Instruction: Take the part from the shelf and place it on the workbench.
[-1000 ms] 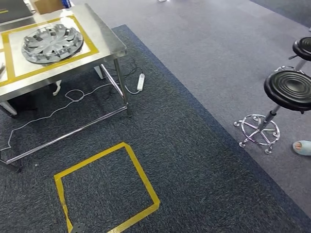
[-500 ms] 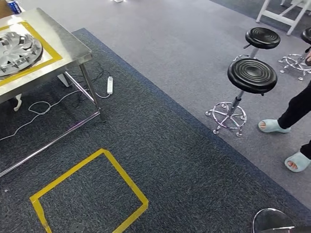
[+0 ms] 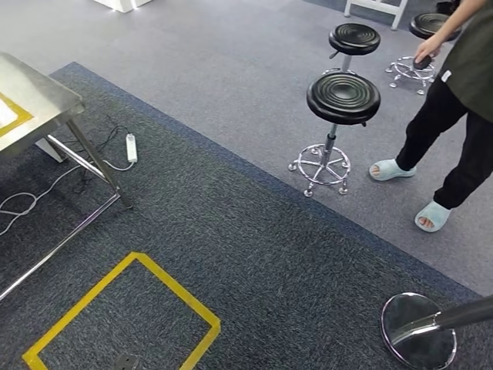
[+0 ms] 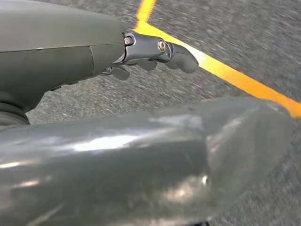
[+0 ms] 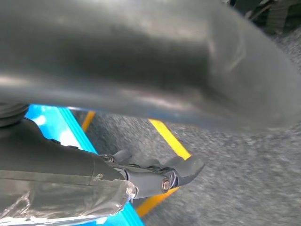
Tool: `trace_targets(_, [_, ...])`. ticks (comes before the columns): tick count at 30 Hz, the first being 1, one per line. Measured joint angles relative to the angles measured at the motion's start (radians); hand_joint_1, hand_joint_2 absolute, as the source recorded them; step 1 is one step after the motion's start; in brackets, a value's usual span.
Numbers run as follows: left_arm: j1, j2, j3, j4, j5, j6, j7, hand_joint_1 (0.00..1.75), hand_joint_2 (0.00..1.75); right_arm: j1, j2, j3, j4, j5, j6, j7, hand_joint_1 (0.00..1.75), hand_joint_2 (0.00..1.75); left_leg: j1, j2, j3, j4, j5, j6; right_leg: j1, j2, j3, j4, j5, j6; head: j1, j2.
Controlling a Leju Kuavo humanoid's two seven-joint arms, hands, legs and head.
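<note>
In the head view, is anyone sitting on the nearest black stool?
No, the stool seat is bare; a person stands beside it.

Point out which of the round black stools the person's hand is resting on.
The farthest round black stool, by the picture's top right edge, under the person's hand. The two other black stools stand untouched.

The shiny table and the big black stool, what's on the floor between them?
In the head view, a white power strip with its cable lies near the table. Toward the stool there is just carpet, dark then grey.
</note>
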State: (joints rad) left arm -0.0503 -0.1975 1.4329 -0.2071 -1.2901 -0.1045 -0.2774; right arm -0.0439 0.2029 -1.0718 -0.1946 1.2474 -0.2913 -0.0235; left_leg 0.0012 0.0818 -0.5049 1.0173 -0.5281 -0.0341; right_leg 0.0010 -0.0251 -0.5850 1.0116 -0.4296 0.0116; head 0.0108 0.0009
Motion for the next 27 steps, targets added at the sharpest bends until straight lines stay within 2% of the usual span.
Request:
trace_targets(2, [0.003, -0.001, 0.0, 0.0, 0.005, 0.0, 0.001, 0.0, 0.0, -0.003, -0.001, 0.0, 0.0, 0.005, 0.006, 0.0, 0.0, 0.0, 0.002, -0.055, -0.058, 0.123, -0.068, -0.004, -0.003, 0.026, -0.003, -0.003, 0.005, -0.007, -0.004, 0.0])
trace_targets(3, [0.005, -0.002, 0.0, 0.0, 0.007, 0.0, 0.001, 0.0, 0.0, -0.004, -0.001, 0.001, 0.0, 0.007, 0.012, 0.001, 0.0, 0.0, 0.002, -0.068, -0.093, 0.194, -0.096, -0.005, -0.004, 0.041, -0.005, -0.003, 0.006, -0.009, -0.004, 0.0])
trace_targets(4, [0.007, -0.003, 0.0, 0.0, 0.008, 0.0, 0.002, 0.0, 0.0, -0.004, -0.003, 0.001, 0.0, 0.009, 0.018, 0.001, 0.0, 0.0, 0.002, -0.073, -0.12, 0.242, -0.106, -0.005, -0.004, 0.057, -0.005, -0.003, 0.007, -0.009, -0.004, 0.0])
trace_targets(5, [0.008, -0.004, 0.001, 0.0, 0.008, 0.0, 0.002, 0.0, 0.0, -0.003, -0.004, 0.001, 0.0, 0.009, 0.022, 0.002, 0.0, 0.0, 0.003, -0.076, -0.132, 0.256, -0.096, -0.005, -0.005, 0.073, -0.005, -0.002, 0.007, -0.008, -0.004, 0.0])
trace_targets(6, [0.009, -0.004, 0.001, 0.0, 0.009, 0.0, 0.002, 0.0, 0.0, -0.002, -0.006, 0.001, 0.0, 0.011, 0.024, 0.002, 0.0, 0.0, 0.004, -0.079, -0.125, 0.23, -0.066, -0.006, -0.006, 0.089, -0.005, -0.002, 0.009, -0.006, -0.004, 0.0])
trace_targets(7, [0.009, -0.004, 0.001, 0.0, 0.011, 0.0, 0.002, 0.0, 0.0, -0.001, -0.007, 0.001, 0.0, 0.013, 0.025, 0.002, 0.0, 0.0, 0.007, -0.087, -0.103, 0.175, -0.026, -0.007, -0.009, 0.105, -0.005, -0.002, 0.01, -0.003, -0.004, 0.0])
trace_targets(8, [0.009, -0.004, 0.002, 0.0, 0.013, 0.0, 0.002, 0.0, 0.0, -0.001, -0.008, 0.002, 0.0, 0.017, 0.026, 0.002, 0.0, 0.0, 0.012, -0.113, -0.075, 0.107, 0.011, -0.009, -0.01, 0.12, -0.006, 0.0, 0.011, 0.003, -0.004, 0.0])
trace_targets(9, [0.009, -0.005, 0.004, 0.0, 0.017, 0.0, 0.001, 0.0, 0.0, -0.002, -0.01, 0.003, 0.0, 0.02, 0.026, 0.001, 0.0, 0.0, 0.019, -0.14, -0.049, 0.044, 0.036, -0.01, -0.01, 0.135, -0.011, 0.005, 0.012, 0.009, -0.005, 0.0])
trace_targets(11, [0.009, -0.005, 0.007, 0.0, 0.024, 0.002, 0.0, 0.0, 0.0, -0.003, -0.012, 0.008, 0.0, 0.025, 0.026, -0.004, 0.0, 0.0, 0.024, -0.178, -0.026, -0.018, 0.049, -0.006, -0.012, 0.161, -0.022, 0.01, 0.014, 0.024, -0.008, 0.0])
trace_targets(13, [0.008, -0.004, 0.011, 0.0, 0.03, 0.002, -0.001, 0.0, 0.0, 0.002, -0.014, 0.011, 0.0, 0.027, 0.025, -0.009, 0.0, 0.0, 0.02, -0.16, -0.023, -0.024, 0.051, 0.01, -0.018, 0.181, -0.032, 0.007, 0.019, 0.039, -0.01, 0.0])
trace_targets(14, [0.007, -0.004, 0.013, 0.0, 0.032, 0.001, -0.002, 0.0, 0.0, 0.005, -0.015, 0.012, 0.0, 0.027, 0.025, -0.012, 0.0, 0.0, 0.019, -0.147, -0.022, -0.026, 0.054, 0.018, -0.018, 0.167, -0.037, 0.012, 0.016, 0.044, -0.01, 0.0])
trace_targets(15, [0.007, -0.003, 0.015, 0.0, 0.033, 0.0, -0.002, 0.0, 0.0, 0.007, -0.016, 0.013, 0.0, 0.027, 0.025, -0.014, 0.0, 0.0, 0.018, -0.133, -0.021, -0.028, 0.056, 0.025, -0.016, 0.139, -0.05, 0.034, 0.001, 0.047, -0.005, 0.0])
trace_targets(17, [0.009, -0.003, 0.018, 0.0, 0.033, -0.001, -0.003, 0.0, 0.0, 0.003, -0.016, 0.016, 0.0, 0.027, 0.025, -0.015, 0.0, 0.0, 0.013, -0.102, -0.02, -0.03, 0.057, 0.034, -0.012, 0.065, -0.099, 0.142, -0.062, 0.05, 0.002, 0.0])
trace_targets(18, [0.012, -0.002, 0.019, 0.0, 0.033, -0.001, -0.003, 0.0, 0.0, 0.0, -0.016, 0.018, 0.0, 0.027, 0.025, -0.015, 0.0, 0.0, 0.01, -0.084, -0.02, -0.03, 0.056, 0.037, -0.012, 0.046, -0.132, 0.213, -0.097, 0.052, 0.004, 0.0])
trace_targets(19, [0.014, -0.002, 0.021, 0.0, 0.033, -0.001, -0.003, 0.0, 0.0, -0.002, -0.016, 0.019, 0.0, 0.027, 0.025, -0.014, 0.0, 0.0, 0.007, -0.067, -0.02, -0.029, 0.055, 0.038, -0.012, 0.037, -0.157, 0.27, -0.12, 0.053, 0.004, 0.0])
trace_targets(20, [0.015, -0.002, 0.022, 0.0, 0.033, -0.002, -0.003, 0.0, 0.0, -0.001, -0.016, 0.02, 0.0, 0.027, 0.026, -0.012, 0.0, 0.0, 0.006, -0.051, -0.02, -0.029, 0.054, 0.039, -0.012, 0.032, -0.166, 0.298, -0.126, 0.054, 0.004, 0.0])
trace_targets(21, [0.015, -0.001, 0.022, 0.0, 0.033, -0.002, -0.003, 0.0, 0.0, 0.001, -0.017, 0.021, 0.0, 0.028, 0.026, -0.009, 0.0, 0.0, 0.005, -0.037, -0.019, -0.029, 0.052, 0.038, -0.012, 0.029, -0.154, 0.286, -0.113, 0.053, 0.004, 0.0])
trace_targets(22, [0.014, -0.001, 0.023, 0.0, 0.033, -0.002, -0.003, 0.0, 0.0, 0.002, -0.017, 0.023, 0.0, 0.028, 0.027, -0.007, 0.0, 0.0, 0.005, -0.025, -0.016, -0.029, 0.051, 0.036, -0.012, 0.022, -0.121, 0.236, -0.086, 0.052, 0.004, 0.0])
trace_targets(24, [0.012, 0.0, 0.023, 0.0, 0.032, -0.003, -0.003, 0.0, 0.0, 0.001, -0.019, 0.025, 0.0, 0.031, 0.029, -0.002, 0.0, 0.0, 0.001, -0.003, -0.01, -0.028, 0.044, 0.028, -0.009, -0.022, -0.037, 0.099, -0.036, 0.045, 0.004, 0.0])
trace_targets(25, [0.012, 0.001, 0.023, 0.0, 0.032, -0.003, -0.003, 0.0, 0.0, -0.002, -0.019, 0.025, 0.0, 0.033, 0.03, -0.001, 0.0, 0.0, -0.002, 0.007, -0.006, -0.027, 0.041, 0.023, -0.007, -0.039, -0.01, 0.052, -0.023, 0.039, 0.002, 0.0])
trace_targets(26, [0.012, 0.002, 0.023, 0.0, 0.032, -0.003, -0.003, 0.0, 0.0, -0.005, -0.019, 0.026, 0.0, 0.034, 0.031, 0.0, 0.0, 0.0, -0.004, 0.017, -0.004, -0.027, 0.039, 0.018, -0.004, -0.048, 0.001, 0.03, -0.02, 0.033, 0.001, 0.0])
trace_targets(27, [0.012, 0.003, 0.023, 0.0, 0.032, -0.003, -0.003, 0.0, 0.0, -0.006, -0.019, 0.026, 0.0, 0.035, 0.031, 0.0, 0.0, 0.0, -0.006, 0.026, -0.002, -0.027, 0.038, 0.014, -0.001, -0.039, 0.0, 0.026, -0.021, 0.026, -0.001, 0.0])
